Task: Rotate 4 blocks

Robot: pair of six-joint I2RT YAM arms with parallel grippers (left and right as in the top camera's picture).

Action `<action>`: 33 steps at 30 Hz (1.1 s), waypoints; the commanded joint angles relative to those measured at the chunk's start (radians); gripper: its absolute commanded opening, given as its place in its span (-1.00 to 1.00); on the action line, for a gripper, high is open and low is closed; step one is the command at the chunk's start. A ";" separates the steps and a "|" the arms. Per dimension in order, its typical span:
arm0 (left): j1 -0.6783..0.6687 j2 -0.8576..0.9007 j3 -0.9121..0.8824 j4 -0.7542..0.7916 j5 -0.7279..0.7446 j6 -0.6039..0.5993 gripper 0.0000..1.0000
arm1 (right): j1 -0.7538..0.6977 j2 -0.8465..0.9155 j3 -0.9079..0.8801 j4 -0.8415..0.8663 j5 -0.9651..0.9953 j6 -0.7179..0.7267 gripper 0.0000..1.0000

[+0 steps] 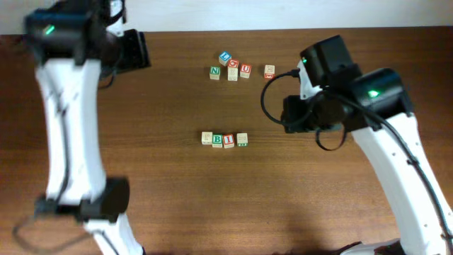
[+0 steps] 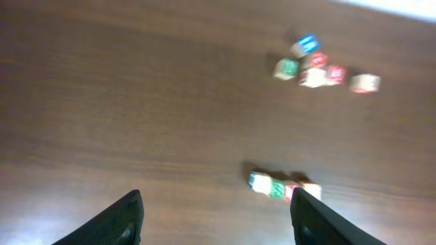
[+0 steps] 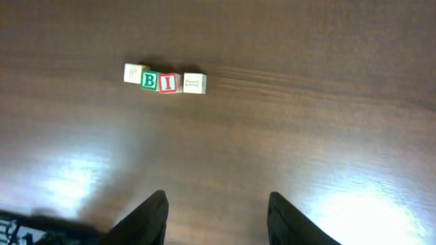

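blocks [image 1: 224, 139]: four in a close row, mid worktop [image 1: 163, 184] | left hand [image 2: 216, 196]: fingers apart, empty | right hand [image 3: 218, 199]: fingers apart, empty | risk: little or no gap between neighbours, so gripping or turning one block would likely drag the others askew

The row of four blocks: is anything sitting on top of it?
Nothing: the row of four blocks has bare top faces, a green B and red letter showing. Their undersides, against the table, are hidden.

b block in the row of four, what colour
B block: green, clearest in the right wrist view.
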 commanded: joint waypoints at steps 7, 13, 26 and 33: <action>-0.111 -0.326 -0.768 0.225 -0.201 -0.226 0.28 | 0.006 0.170 -0.076 0.097 -0.011 0.028 -0.06; -0.112 -0.341 -1.110 0.541 -0.201 -0.220 0.30 | 0.007 0.332 -0.076 0.121 -0.019 0.005 -0.23; -0.111 -0.334 -1.348 0.867 -0.200 -0.075 0.39 | 0.030 0.592 -0.076 0.236 -0.039 0.001 -0.33; -0.111 -0.334 -1.348 0.864 -0.166 -0.076 0.59 | 0.072 0.634 -0.084 0.274 -0.044 0.009 -0.33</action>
